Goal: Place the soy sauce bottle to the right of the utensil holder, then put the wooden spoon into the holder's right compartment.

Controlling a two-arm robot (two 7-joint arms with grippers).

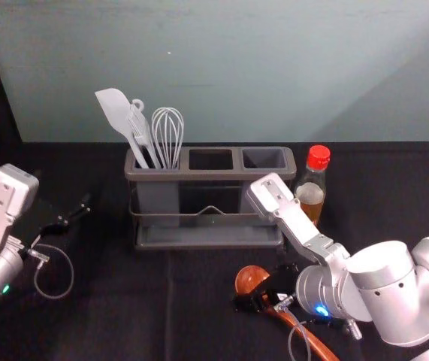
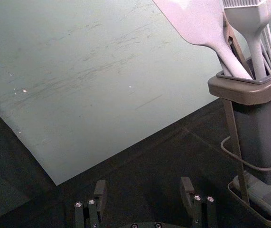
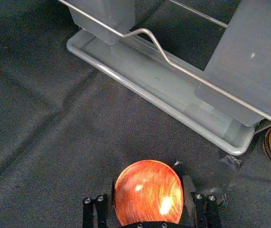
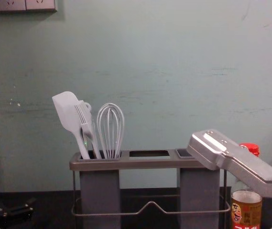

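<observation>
- Head view: soy sauce bottle (image 1: 310, 197) is seen upright, right of centre, just beside the right end of the utensil holder (image 1: 214, 177); the first half of the task can be judged done. The wooden spoon (image 1: 252, 279) is seen at lower centre on the dark cloth (image 1: 199, 301), with the right gripper (image 1: 265, 286) set over it near the bowl. The right compartment (image 1: 264, 158) is unfilled (that half is left to be done). The left gripper (image 1: 75, 213) is held idle at the left edge.
- Left wrist view: the left gripper's fingers (image 2: 187, 190) are parted, with nothing held between them.
- Right wrist view: the spoon's bowl is framed by the right gripper's fingers (image 3: 189, 192), which are apart (whether the wood is touched cannot be told). A grasp, then a lift, would seem to be called for.
- Chest view: the bottle is seen at lower right, partly covered by the right arm (image 4: 240, 167); the whisk (image 4: 110, 131) is held upright in the holder's left compartment.
</observation>
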